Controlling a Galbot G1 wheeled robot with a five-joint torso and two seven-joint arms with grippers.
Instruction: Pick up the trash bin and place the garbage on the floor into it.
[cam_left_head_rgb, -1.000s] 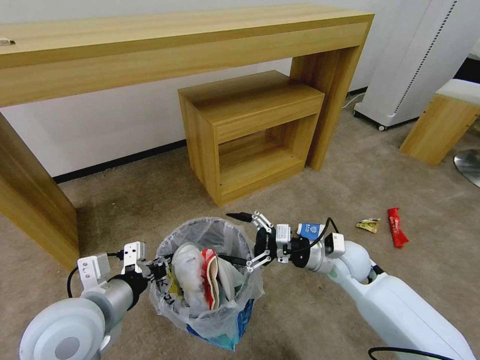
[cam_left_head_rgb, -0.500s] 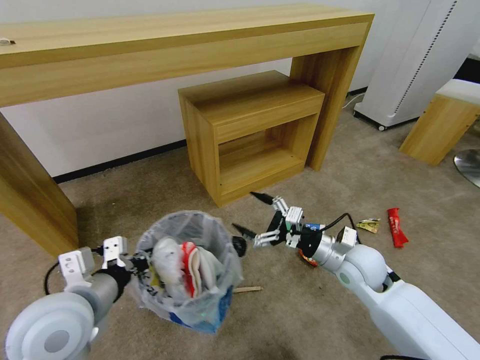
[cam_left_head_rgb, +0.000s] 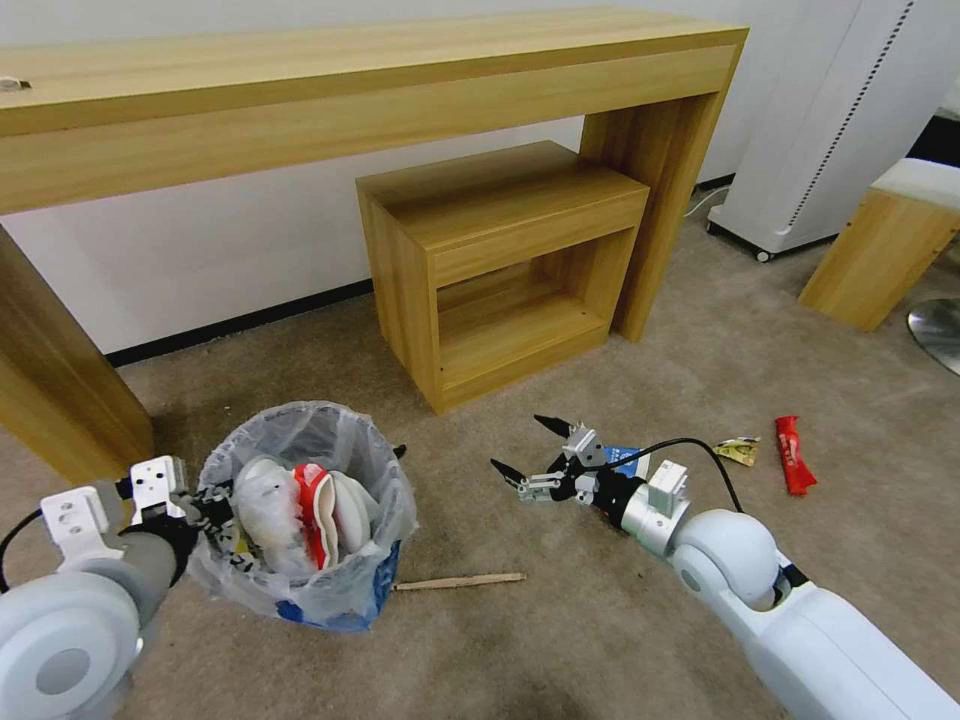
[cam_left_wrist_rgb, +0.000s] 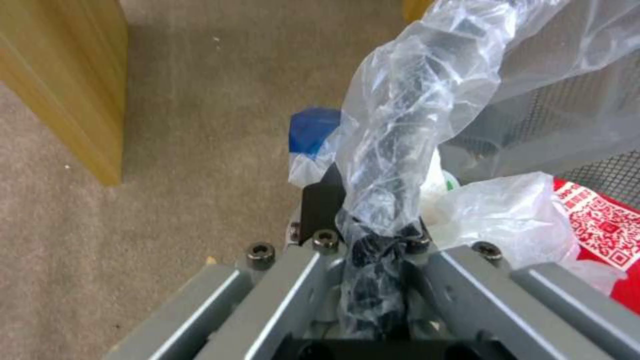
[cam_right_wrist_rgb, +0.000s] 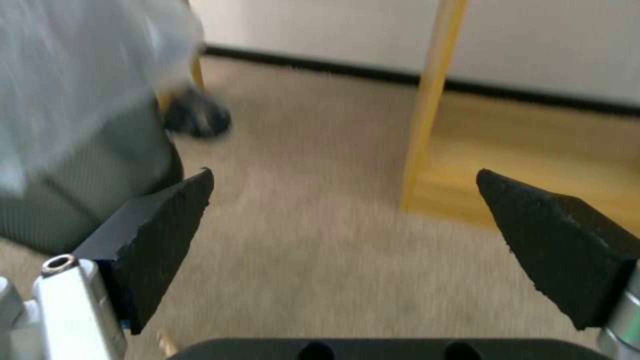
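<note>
Beige short-pile carpet forms the floor (cam_left_head_rgb: 560, 640), bare and open along its near edge. Nearest on the robot's left, the left gripper (cam_left_head_rgb: 205, 512) has its fingers clenched on the rim of the trash bin (cam_left_head_rgb: 300, 520); the left wrist view shows the twisted clear plastic liner (cam_left_wrist_rgb: 400, 150) pinched between them. The bin stands roughly upright, mouth up and tipped slightly toward the camera, blue at its lower part. It is packed with a white slipper (cam_left_head_rgb: 262, 505), a red-and-white paper cup (cam_left_head_rgb: 318, 505) and further white litter.

Just right of the bin's base a stick (cam_left_head_rgb: 460, 581) lies flat on the floor, long axis running left to right, with open carpet on both sides. Beyond it the right gripper (cam_left_head_rgb: 533, 447) hangs low over the floor, fingers spread wide and holding nothing, tips pointing toward the robot's left. A blue-white paper cup (cam_left_head_rgb: 625, 460) lies partly hidden behind that gripper. Farther right, a yellow wrapper (cam_left_head_rgb: 737, 451) and a red wrapper (cam_left_head_rgb: 792, 455) lie close together, the red one's long axis running near to far; carpet around them is open.

At the far edge of the floor stand a low wooden cabinet (cam_left_head_rgb: 500, 260) and a long wooden surface (cam_left_head_rgb: 350, 90) against the wall.
</note>
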